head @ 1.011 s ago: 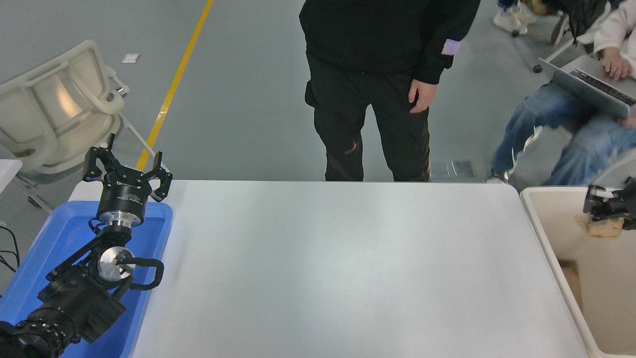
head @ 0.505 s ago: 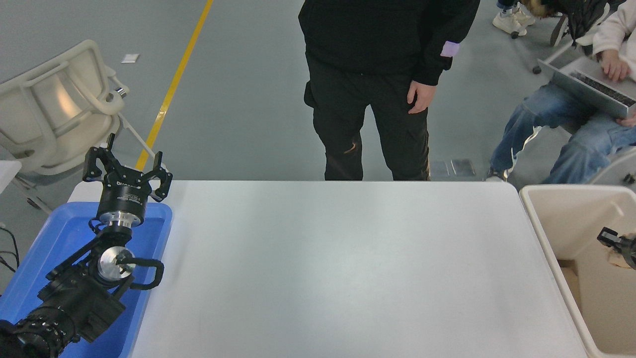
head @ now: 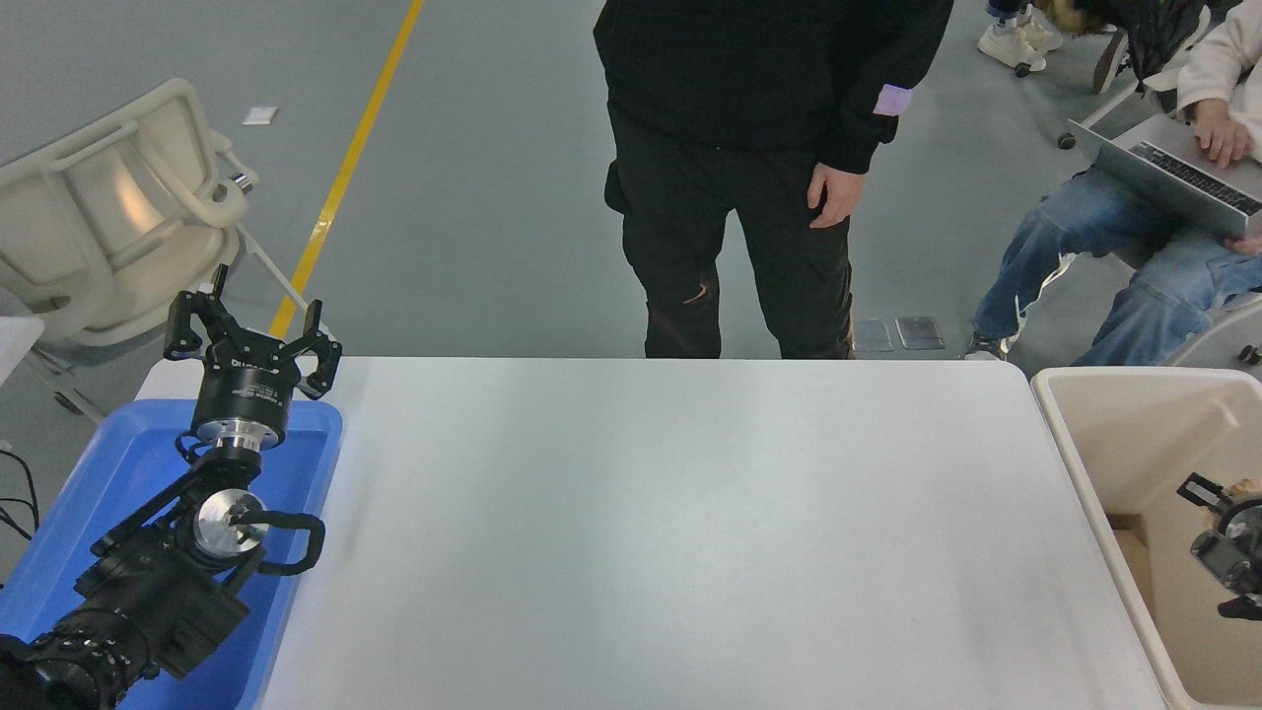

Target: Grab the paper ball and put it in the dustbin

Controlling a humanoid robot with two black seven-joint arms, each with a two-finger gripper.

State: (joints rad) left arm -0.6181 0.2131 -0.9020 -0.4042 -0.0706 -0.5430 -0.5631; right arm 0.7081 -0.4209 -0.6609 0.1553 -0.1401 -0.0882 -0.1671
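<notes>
The right black gripper [head: 1227, 513] reaches in at the frame's right edge, inside the large beige plastic dustbin [head: 1085, 434]; whether its fingers grip cannot be told. The tan crumpled paper ball [head: 1244, 487] shows beside it. The left black gripper [head: 252, 340] hangs spread above the blue plastic tray [head: 108, 473].

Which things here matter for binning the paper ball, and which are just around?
Job: paper ball, barely visible at the right gripper; dustbin.
Around: blue tray, left gripper parked over it, white chair, laptop.
</notes>
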